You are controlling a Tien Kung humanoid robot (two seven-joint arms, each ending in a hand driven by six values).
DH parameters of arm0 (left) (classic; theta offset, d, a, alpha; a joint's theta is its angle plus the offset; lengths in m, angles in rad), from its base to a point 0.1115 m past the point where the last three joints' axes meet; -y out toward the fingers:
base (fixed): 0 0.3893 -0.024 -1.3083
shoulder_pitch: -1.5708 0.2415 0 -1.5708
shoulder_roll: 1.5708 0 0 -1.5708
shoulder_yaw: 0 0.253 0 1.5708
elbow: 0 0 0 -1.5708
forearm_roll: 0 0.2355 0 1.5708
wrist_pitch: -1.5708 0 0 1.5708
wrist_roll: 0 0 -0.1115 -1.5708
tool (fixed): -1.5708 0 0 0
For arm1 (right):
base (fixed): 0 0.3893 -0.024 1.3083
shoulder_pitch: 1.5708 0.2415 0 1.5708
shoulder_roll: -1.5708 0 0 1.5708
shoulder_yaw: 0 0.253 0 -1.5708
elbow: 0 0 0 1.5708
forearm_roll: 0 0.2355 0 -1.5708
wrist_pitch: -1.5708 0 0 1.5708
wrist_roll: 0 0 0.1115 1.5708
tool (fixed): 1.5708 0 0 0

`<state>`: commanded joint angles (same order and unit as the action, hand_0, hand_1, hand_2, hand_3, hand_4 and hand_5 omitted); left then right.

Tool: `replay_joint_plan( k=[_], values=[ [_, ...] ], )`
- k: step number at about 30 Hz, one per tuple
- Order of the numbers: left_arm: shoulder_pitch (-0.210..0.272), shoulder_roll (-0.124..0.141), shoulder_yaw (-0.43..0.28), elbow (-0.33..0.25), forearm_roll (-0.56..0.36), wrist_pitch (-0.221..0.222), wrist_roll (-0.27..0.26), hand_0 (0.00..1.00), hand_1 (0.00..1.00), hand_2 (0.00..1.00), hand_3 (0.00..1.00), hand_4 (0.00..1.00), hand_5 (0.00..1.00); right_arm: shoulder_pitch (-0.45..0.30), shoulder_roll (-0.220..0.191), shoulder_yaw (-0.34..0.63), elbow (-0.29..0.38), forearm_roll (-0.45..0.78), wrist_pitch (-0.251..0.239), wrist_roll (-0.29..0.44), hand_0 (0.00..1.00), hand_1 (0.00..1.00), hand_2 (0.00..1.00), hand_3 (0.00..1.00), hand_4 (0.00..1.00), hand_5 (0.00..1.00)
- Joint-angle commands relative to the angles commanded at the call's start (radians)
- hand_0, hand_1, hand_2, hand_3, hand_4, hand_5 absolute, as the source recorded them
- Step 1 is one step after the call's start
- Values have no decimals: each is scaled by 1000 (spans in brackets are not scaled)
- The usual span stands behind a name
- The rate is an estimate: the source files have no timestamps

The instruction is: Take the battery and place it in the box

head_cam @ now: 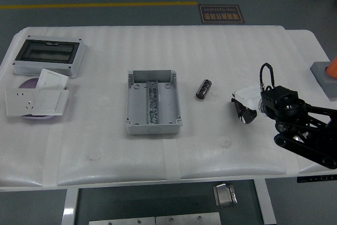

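A small dark cylindrical battery (203, 88) lies on the white table (105, 151), right of centre. An open grey box (152, 101) sits at the table's middle, to the battery's left, with a metal rail inside. My right hand (244, 107) comes in from the right edge on a black arm and hovers low over the table, a short way right of the battery and apart from it. Its fingers look relaxed and hold nothing. My left hand is out of view.
A grey enclosure with a dark window (47, 56) stands at the back left. White socket plates (37, 98) lie on a purple disc at the left. A grey block with an orange object (326, 75) sits at the right edge.
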<state>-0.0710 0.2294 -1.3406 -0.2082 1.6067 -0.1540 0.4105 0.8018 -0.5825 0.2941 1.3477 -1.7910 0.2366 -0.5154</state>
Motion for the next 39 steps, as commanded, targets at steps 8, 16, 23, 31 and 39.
replay_joint_plan(
  k=[8,16,23,31,39],
  values=[
    [1,-1,-6,-1,6,-1,3,545,609,542,557,592,21,-8,7,88,75,49,-21,18,387,453,587,673,170,2],
    [10,-5,-1,-1,-1,-3,7,545,608,542,557,591,20,-72,48,247,192,150,-173,124,383,454,588,674,170,2],
    [13,-8,6,0,-9,-3,6,544,608,542,556,590,19,-135,173,245,111,243,-389,282,375,450,595,688,223,39],
    [12,-11,3,-1,-7,-10,12,544,609,543,557,595,26,-184,274,203,31,166,-540,323,737,786,852,913,613,235],
    [12,-10,2,0,-5,-16,16,544,609,513,556,602,23,-195,289,202,27,112,-547,311,998,882,909,937,668,254]
  ],
)
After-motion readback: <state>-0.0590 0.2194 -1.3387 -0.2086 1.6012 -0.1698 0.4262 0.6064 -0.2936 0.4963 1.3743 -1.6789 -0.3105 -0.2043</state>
